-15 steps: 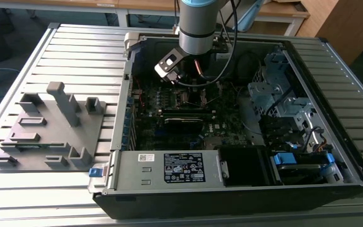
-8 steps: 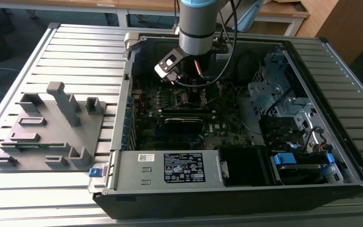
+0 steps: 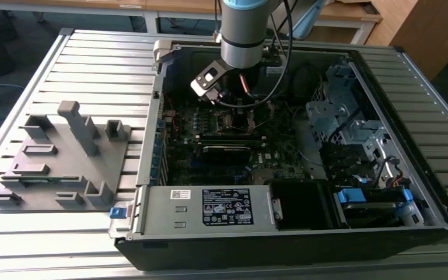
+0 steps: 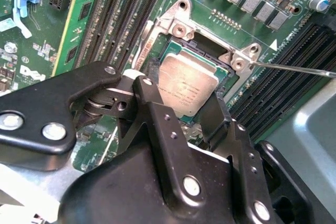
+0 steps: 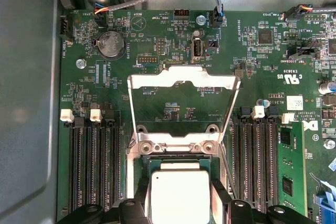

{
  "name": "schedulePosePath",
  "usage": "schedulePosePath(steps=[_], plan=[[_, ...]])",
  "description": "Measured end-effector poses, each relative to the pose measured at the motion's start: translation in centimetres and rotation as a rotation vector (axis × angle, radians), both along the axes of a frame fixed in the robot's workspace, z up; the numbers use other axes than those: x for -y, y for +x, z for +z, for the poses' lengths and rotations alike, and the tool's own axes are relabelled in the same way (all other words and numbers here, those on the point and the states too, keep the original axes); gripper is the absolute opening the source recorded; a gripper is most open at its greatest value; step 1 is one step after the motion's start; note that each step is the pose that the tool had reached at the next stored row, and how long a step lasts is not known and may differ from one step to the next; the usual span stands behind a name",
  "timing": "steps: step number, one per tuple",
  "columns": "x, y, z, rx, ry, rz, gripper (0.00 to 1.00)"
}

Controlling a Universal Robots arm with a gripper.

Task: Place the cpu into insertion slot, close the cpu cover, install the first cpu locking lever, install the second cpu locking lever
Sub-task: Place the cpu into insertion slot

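Observation:
My gripper point(image 4: 184, 98) reaches down into the open computer case point(image 3: 150, 192), over the middle of the motherboard point(image 3: 208, 160). The cpu point(image 4: 186, 85), a silver-topped square chip, sits between the two black fingers point(image 4: 152, 90), which press on its opposite sides. It is at the insertion slot point(image 4: 202, 50), whose dark interior shows along one edge; I cannot tell if it is fully seated. In the first wrist view the cpu point(image 5: 180, 192) lies below the cpu cover point(image 5: 184, 81), a silvery frame tilted up and open. A thin locking lever point(image 4: 294, 70) sticks out beside the slot, unlatched.
Long black memory slots point(image 5: 92, 161) run on both sides of the socket. A grey box with a white label point(image 3: 208, 207) fills the case's near side, drive cages point(image 3: 349, 122) the exterior view's right. A grey fixture plate point(image 3: 60, 157) lies outside on the slatted table.

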State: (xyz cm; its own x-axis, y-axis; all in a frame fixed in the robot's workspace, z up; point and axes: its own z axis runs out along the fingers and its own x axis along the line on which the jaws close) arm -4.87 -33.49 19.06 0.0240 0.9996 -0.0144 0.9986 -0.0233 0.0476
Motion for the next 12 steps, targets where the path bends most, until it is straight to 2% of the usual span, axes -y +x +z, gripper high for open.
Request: schedulePosePath(steps=[12], plan=[[0.02, -0.01, -0.11, -0.0002, -0.0004, 0.000, 0.54]])
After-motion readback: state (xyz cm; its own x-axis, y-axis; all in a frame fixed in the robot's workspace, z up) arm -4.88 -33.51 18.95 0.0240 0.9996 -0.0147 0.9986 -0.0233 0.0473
